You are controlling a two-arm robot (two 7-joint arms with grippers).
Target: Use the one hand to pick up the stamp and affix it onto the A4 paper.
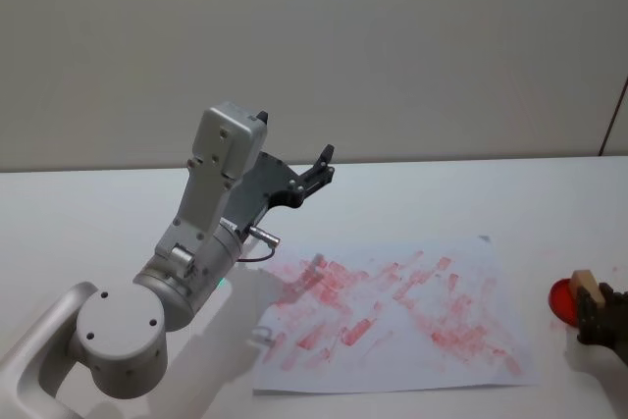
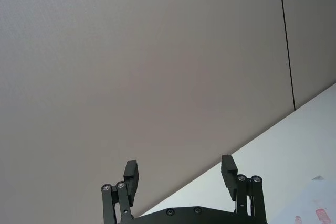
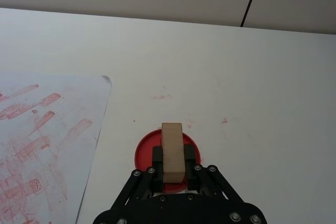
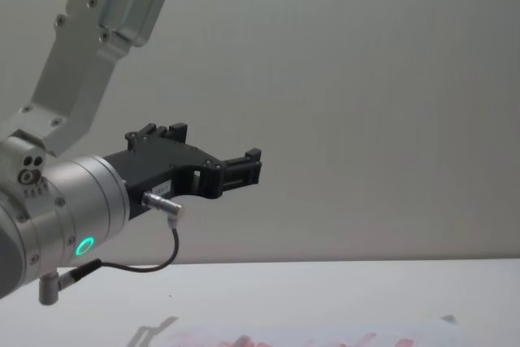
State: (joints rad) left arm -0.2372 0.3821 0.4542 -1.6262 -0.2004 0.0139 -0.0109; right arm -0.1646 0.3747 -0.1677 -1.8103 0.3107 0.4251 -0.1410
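One white bench [image 1: 549, 203] carries one A4 paper [image 1: 392, 316], smudged all over with red prints. The left gripper [image 2: 179, 162] hangs raised over the sheet's left side, jaws released and holding nothing. Right of the paper, apart from its edge, lies one round red ink pad [image 3: 143, 150]. Over it, the right gripper [image 3: 172, 167] has its jaws clenched on the single stamp [image 3: 172, 148], a light wooden block.

Silver-grey arm [image 1: 201, 233]; black end effector [image 2: 179, 165] — green light [image 4: 84, 245]; black cable [image 4: 150, 268].
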